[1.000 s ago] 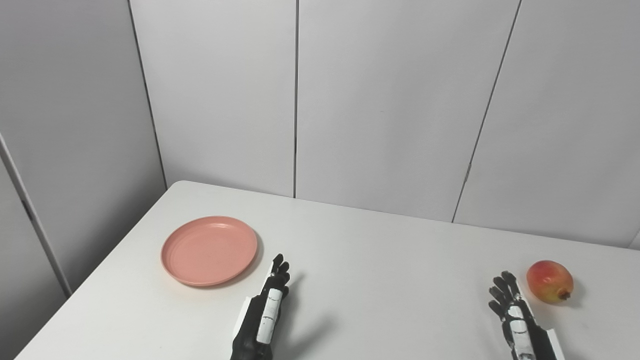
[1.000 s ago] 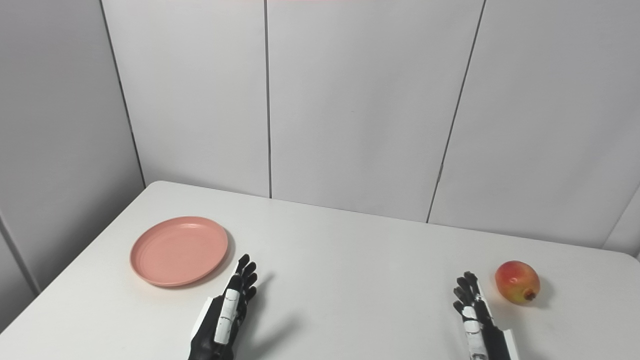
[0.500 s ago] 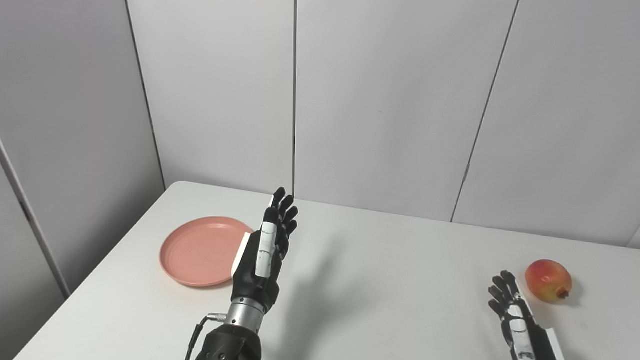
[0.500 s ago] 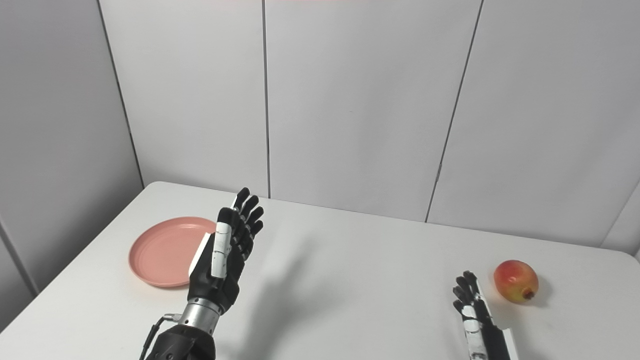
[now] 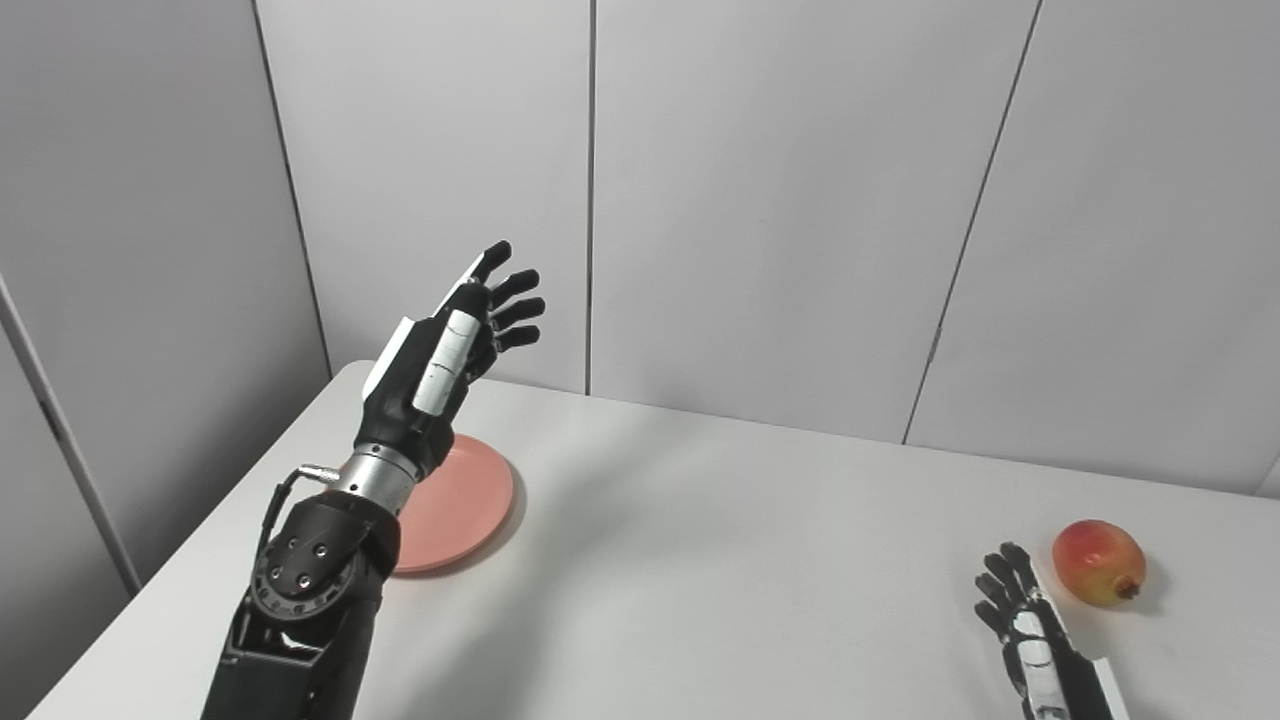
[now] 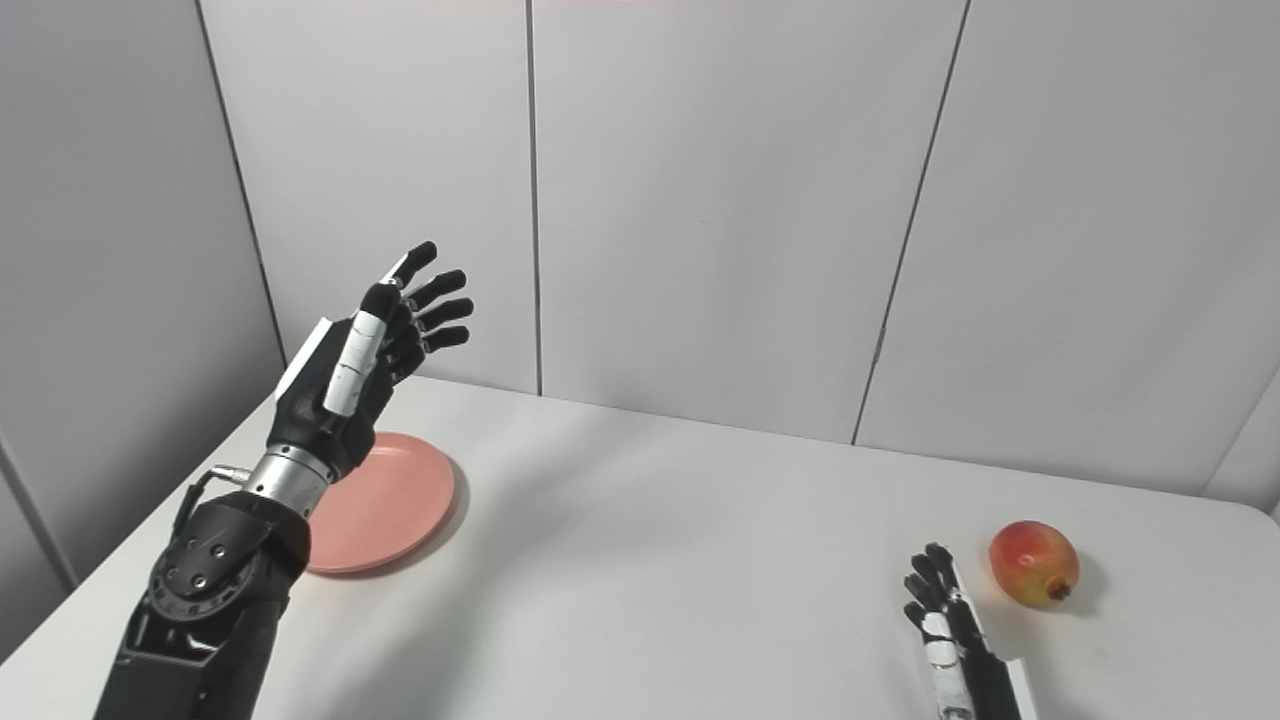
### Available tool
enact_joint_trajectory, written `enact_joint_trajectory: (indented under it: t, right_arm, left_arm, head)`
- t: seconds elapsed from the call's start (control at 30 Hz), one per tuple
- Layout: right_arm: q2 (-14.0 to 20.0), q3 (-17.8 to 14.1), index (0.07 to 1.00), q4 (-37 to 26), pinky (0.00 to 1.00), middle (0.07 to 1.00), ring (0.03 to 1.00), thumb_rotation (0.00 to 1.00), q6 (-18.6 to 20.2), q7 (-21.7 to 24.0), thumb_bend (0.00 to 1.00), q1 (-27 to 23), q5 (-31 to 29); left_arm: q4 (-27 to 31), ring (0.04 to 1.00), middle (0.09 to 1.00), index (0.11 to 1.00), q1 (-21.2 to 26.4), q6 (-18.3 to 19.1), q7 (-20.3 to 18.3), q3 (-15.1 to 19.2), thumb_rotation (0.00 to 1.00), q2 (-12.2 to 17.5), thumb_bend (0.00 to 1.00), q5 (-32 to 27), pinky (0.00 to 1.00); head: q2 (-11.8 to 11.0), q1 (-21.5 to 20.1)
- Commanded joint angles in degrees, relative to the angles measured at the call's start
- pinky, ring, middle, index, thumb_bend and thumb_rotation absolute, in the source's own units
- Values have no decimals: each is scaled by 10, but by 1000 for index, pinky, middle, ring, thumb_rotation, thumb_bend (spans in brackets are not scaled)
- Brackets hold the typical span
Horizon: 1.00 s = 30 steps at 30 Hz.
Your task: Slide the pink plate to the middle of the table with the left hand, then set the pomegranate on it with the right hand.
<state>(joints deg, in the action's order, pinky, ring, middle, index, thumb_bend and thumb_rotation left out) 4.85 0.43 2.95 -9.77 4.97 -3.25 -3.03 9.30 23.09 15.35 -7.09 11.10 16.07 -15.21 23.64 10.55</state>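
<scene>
Left eye view: wide, smooth white table (image 5: 720,540), matte. Raised above its left part, left hand (image 5: 440,355), fingers spread, empty. Best lowered onto the far rim of the pink plate (image 5: 470,500), round, shallow, plastic-looking, then drawn gently toward the centre. Right hand (image 5: 1030,630) low, fingers apart, just beside the small, glossy red-yellow pomegranate (image 5: 1098,562).

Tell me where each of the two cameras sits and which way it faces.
Left eye view: on the head, looking down at the table; raised left hand and right hand enter from below.
Right eye view: beside it, slightly rightward, same aim, same two arms.
Shared: pink plate at left, pomegranate at right.
</scene>
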Motion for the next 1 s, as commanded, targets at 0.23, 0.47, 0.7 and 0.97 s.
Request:
enact_joint_trajectory:
  t: [0.23, 0.47, 0.7, 0.97]
  right_arm:
    - [-6, 2, 958, 18, 941, 945, 936, 958, 9, 5, 654, 37, -6]
    - [-5, 0, 962, 17, 949, 949, 942, 949, 9, 13, 650, 37, -13]
    - [-1, -1, 959, 2, 952, 950, 942, 933, 23, 17, 659, 42, -17]
    - [2, -2, 961, -10, 957, 958, 944, 933, 37, 18, 664, 47, -22]
  left_arm:
    - [-108, 836, 881, 923, 77, -44, -62, 33, 806, 102, 1000, -25, 747]
    - [-236, 903, 952, 938, 113, -91, -84, 58, 742, 140, 1000, -34, 779]
    - [-395, 968, 986, 968, 149, -162, -125, 73, 748, 177, 1000, -43, 882]
    - [-538, 951, 969, 971, 181, -239, -142, 80, 761, 193, 1000, -42, 848]
  head:
    - [7, 4]
    - [10, 7]
    - [20, 12]
    - [26, 12]
